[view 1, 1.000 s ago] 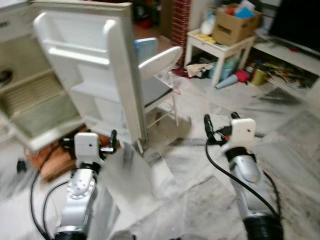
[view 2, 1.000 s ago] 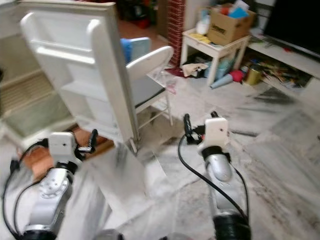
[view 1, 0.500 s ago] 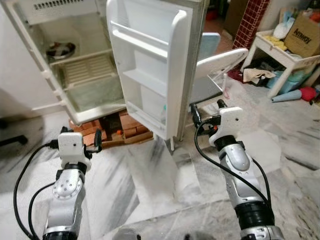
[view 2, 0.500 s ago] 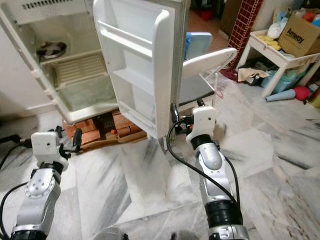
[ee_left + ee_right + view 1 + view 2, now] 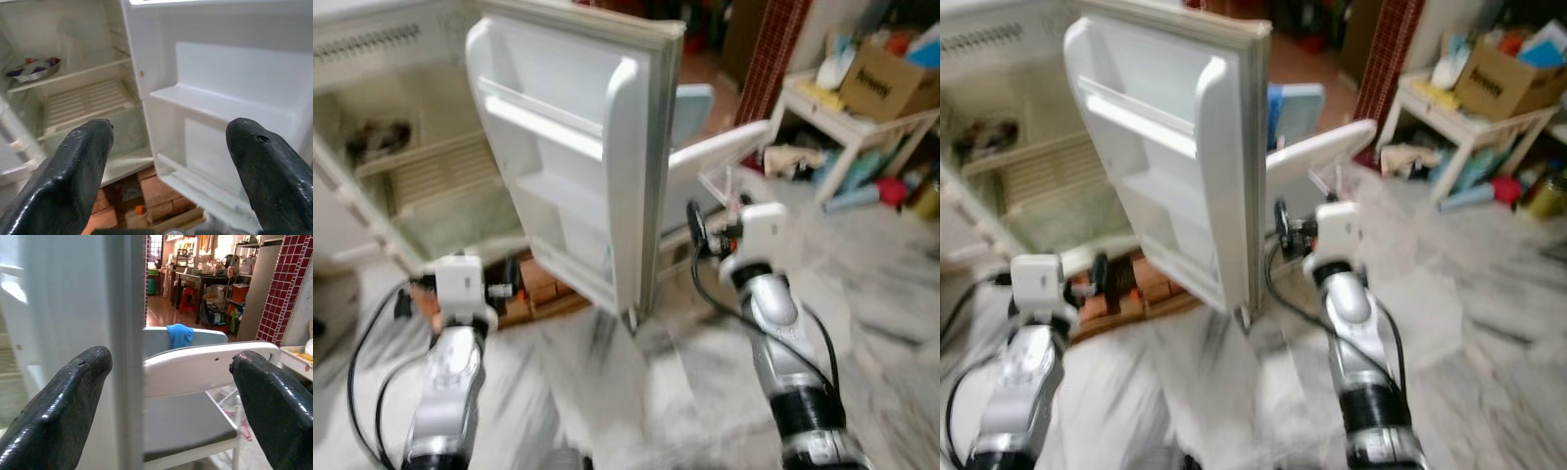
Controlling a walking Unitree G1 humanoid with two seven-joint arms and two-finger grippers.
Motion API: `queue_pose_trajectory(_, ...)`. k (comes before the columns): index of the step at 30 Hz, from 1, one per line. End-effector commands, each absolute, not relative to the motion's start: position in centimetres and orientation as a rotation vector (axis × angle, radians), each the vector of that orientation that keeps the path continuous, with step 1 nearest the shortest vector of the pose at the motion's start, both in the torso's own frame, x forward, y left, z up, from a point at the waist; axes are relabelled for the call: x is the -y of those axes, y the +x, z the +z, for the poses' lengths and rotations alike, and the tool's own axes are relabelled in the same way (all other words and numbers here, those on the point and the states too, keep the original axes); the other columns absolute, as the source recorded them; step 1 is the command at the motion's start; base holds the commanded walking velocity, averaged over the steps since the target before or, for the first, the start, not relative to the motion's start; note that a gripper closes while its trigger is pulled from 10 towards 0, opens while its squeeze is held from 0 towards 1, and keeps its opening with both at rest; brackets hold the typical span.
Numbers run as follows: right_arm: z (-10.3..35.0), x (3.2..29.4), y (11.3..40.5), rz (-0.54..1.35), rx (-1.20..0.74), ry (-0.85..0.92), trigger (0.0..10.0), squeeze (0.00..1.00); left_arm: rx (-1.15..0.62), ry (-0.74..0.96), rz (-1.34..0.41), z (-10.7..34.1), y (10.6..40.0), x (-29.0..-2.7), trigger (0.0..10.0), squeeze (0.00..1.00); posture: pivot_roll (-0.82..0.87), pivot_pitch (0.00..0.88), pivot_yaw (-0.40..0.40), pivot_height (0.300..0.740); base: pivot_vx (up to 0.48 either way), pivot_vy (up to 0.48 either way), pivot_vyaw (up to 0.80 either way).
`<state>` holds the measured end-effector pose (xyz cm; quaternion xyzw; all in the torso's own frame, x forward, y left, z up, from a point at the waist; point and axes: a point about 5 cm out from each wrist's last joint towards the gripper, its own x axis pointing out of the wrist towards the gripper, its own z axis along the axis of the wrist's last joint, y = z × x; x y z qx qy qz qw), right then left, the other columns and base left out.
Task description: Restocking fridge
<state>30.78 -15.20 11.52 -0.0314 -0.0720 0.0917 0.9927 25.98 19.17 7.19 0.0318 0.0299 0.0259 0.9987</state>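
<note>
The fridge (image 5: 421, 186) stands with its door (image 5: 573, 147) open, and both the left end effector (image 5: 166, 183) and the right end effector (image 5: 168, 406) have their fingers spread wide, holding nothing.

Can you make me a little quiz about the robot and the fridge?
1. True or false: the fridge door is open.
2. What sits on the upper shelf inside the fridge? A) a bowl B) a bottle C) a shoe
3. Fill in: behind the door's edge, the right gripper faces a white ____.

Key: 1 true. 2 A, the bowl. 3 chair.
</note>
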Motion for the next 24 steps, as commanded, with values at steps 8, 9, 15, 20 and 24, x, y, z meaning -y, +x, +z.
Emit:
queue_pose_trajectory(8, 11.60, 15.33, 30.84, 0.184, 0.155, -0.052, 10.0, 0.00, -0.103, 0.093, 0.049, 6.55, 25.93, -18.69, 10.0, 0.00, 0.02, 0.000, 0.037, 0.740, 0.000, -0.469, 0.72)
queue_pose_trajectory(9, 11.59, 15.31, 30.83, 0.185, 0.155, -0.051, 10.0, 0.00, -0.105, 0.094, 0.050, 6.52, 25.94, -18.68, 10.0, 0.00, 0.02, 0.000, 0.038, 0.740, 0.000, -0.472, 0.68)
queue_pose_trajectory(15, 11.54, 15.09, 30.89, 0.200, 0.153, -0.049, 10.0, 0.00, -0.114, 0.102, 0.052, 6.40, 25.99, -18.67, 10.0, 0.00, 0.02, 0.000, 0.038, 0.740, 0.000, -0.480, 0.23)
queue_pose_trajectory(20, 11.67, 14.98, 31.00, 0.199, 0.165, -0.073, 10.0, 0.00, -0.120, 0.101, 0.056, 6.32, 25.97, -18.71, 10.0, 0.00, 0.02, 0.000, 0.038, 0.740, 0.000, -0.478, 0.64)
queue_pose_trajectory(24, 11.38, 14.42, 30.93, 0.211, 0.154, -0.057, 10.0, 0.00, -0.128, 0.089, 0.048, 6.23, 26.02, -18.61, 10.0, 0.00, 0.03, 0.000, 0.037, 0.740, 0.000, -0.187, 0.56)
